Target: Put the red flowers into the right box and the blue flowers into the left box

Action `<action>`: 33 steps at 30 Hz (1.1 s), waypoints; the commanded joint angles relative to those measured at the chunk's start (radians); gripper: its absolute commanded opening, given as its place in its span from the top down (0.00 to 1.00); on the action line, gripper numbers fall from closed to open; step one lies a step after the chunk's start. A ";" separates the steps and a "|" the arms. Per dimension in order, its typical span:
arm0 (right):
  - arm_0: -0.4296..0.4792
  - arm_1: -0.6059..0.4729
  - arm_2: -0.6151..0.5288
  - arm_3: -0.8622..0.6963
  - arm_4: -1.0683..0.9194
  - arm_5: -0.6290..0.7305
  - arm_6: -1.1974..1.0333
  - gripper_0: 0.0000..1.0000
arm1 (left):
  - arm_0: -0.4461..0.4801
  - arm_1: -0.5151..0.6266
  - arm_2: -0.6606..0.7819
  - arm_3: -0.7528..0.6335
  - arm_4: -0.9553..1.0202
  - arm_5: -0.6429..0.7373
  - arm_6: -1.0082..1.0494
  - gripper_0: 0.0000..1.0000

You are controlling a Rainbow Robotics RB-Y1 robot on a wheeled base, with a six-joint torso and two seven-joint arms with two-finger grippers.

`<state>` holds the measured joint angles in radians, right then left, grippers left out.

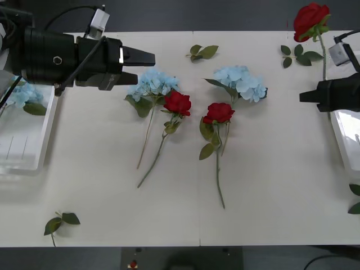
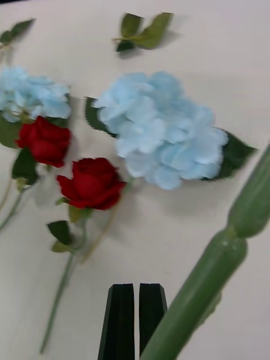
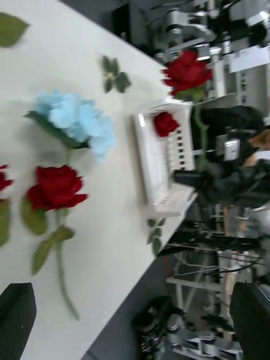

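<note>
Two red flowers [image 1: 178, 103] and two blue flowers [image 1: 152, 84] lie mid-counter [image 1: 270, 185]. Beyond, the left gripper [image 1: 147, 66], jaws spread, hovers beside the left box [image 1: 27, 147] holding one blue bloom. Farthest, the right gripper [image 1: 301, 97] pinches a third rose's stem above the right box [image 1: 344, 138].

The front camera is looking down from above the arms onto the counter [image 1: 270, 202], taking in both boxes at its edges. The right wrist camera is sitting over the counter's right edge, facing left across the hydrangea [image 2: 163, 129] and roses. The left wrist camera is facing right, farther off, reaching the right box [image 3: 152, 163]. All three are sharing the central hydrangea and rose.
</note>
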<state>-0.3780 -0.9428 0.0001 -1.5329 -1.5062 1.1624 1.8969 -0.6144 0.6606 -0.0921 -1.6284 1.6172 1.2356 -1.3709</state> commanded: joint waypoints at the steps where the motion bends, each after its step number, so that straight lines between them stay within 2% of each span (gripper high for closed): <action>1: -0.013 -0.096 -0.017 0.053 0.054 -0.004 -0.030 1.00 | 0.004 0.057 0.015 -0.018 -0.094 0.044 0.003 0.00; 9: -0.010 -0.191 -0.017 0.162 0.231 -0.003 0.002 1.00 | 0.002 0.073 0.002 -0.018 -0.401 0.176 0.098 0.00; 23: -0.007 -0.209 0.004 0.255 0.501 -0.027 0.056 1.00 | -0.085 0.042 -0.288 -0.018 -0.752 0.183 0.369 0.00; 29: -0.007 -0.209 0.113 0.280 0.629 -0.167 0.040 1.00 | -0.143 0.011 -0.403 -0.001 -0.847 0.185 0.477 0.00; 33: -0.007 -0.202 0.184 0.333 0.643 -0.253 0.024 1.00 | -0.197 -0.050 -0.420 0.104 -0.876 0.183 0.480 0.00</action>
<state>-0.3779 -1.1239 0.1731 -1.2312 -0.8611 0.9279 1.9225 -0.7463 0.6477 -0.5313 -1.5825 0.7542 1.4219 -0.9157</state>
